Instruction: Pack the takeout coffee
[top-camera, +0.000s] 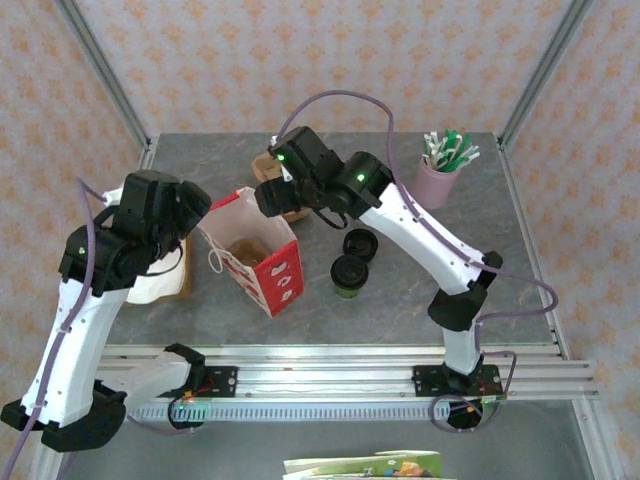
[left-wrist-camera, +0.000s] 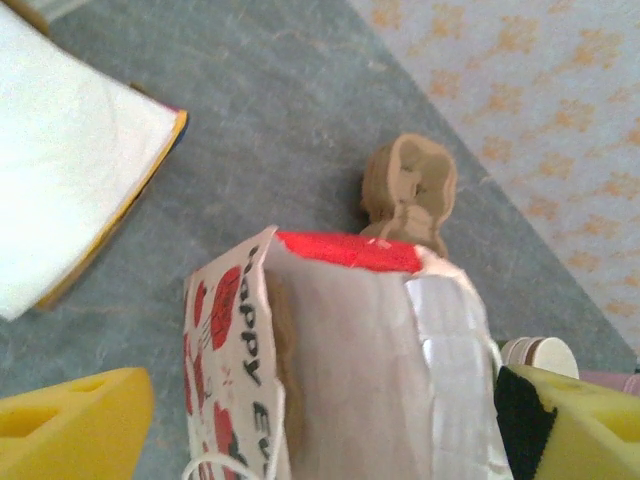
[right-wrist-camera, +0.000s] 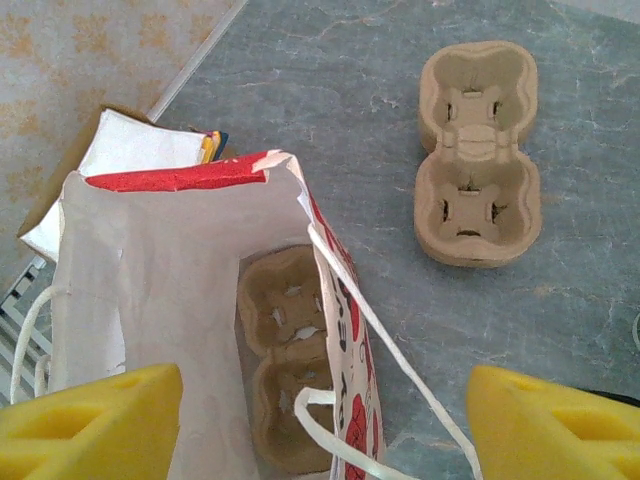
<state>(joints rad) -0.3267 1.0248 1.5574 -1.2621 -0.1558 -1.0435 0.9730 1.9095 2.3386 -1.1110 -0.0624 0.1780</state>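
Getting the bag (top-camera: 262, 262) ready seems to be the step now. The left pincer (left-wrist-camera: 325, 420) and right pincer (right-wrist-camera: 325, 410) are hanging wide open over its mouth, gripping nothing. The takeout coffee (top-camera: 350, 274) is standing just beside the bag, near the middle of the grey worktop (top-camera: 420, 300). Next, I think a pincer is going to need a gentle, upright grab. Orange-patterned walls (top-camera: 300, 60) are standing around.

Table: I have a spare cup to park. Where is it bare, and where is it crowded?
Bare: the near strip between the paper bag, the takeout coffee and the rail; also the right edge, nearer than the straw cup. Crowded: the centre, where bag, coffee and cup carrier bunch together.
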